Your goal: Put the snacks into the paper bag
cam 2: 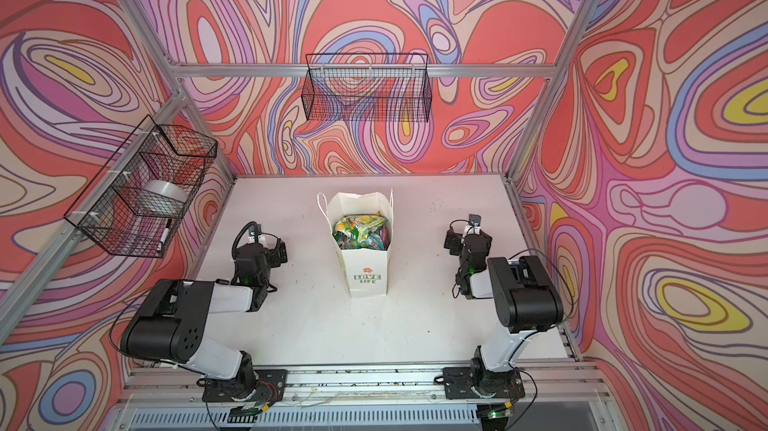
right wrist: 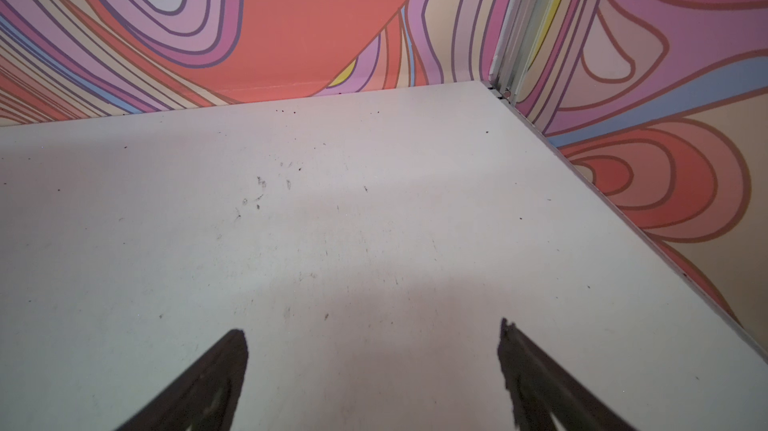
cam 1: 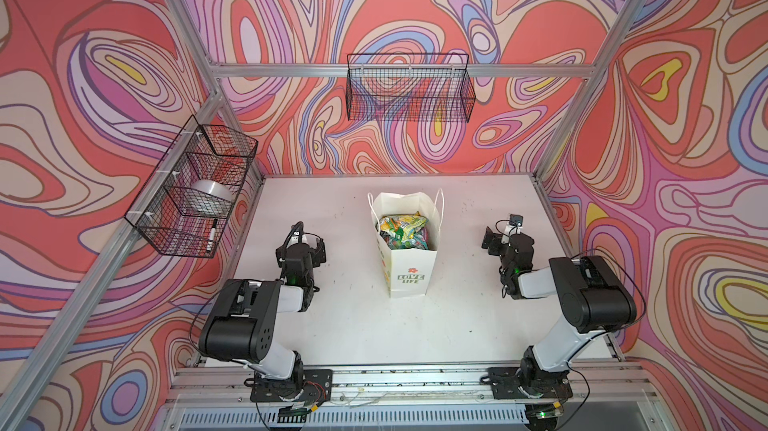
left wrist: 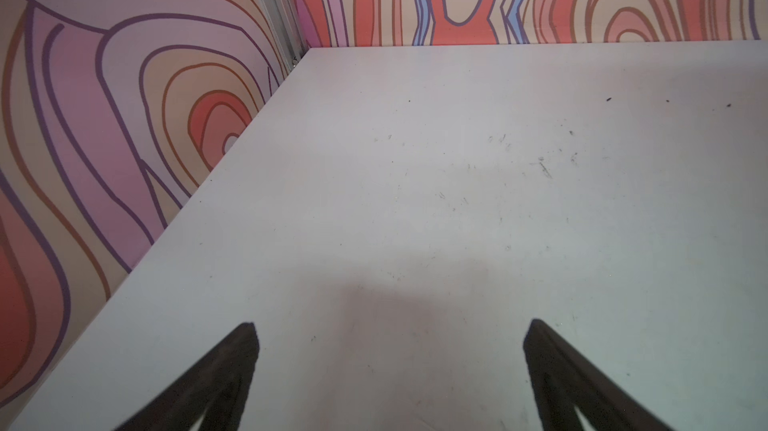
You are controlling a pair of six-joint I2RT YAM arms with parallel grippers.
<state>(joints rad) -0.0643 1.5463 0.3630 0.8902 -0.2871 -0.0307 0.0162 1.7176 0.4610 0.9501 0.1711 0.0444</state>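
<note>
Centrally, white paper bag (cam 1: 409,266) upright, glossy colourful snacks (cam 1: 403,228) inside, both jaws spread, empty.

Robotics lab test cell

Two black-and-white robot arms, the left arm (cam 1: 245,325) and the right arm (cam 1: 590,300), were bolted to a slotted metal rail (cam 1: 415,383) at the front edge of a scuffed white tabletop (cam 1: 353,325). An aluminium frame (cam 1: 282,70) boxed the table in, and its wall panels (cam 1: 415,0) carried a loud swirl print in red, pink, lilac and yellow. Black wire baskets hung from the frame, the back basket (cam 1: 409,88) on the rear beam and the side basket (cam 1: 195,192) on the left. A small circuit board (cam 1: 296,410) and loose cables sat exposed by the arm bases.
</note>
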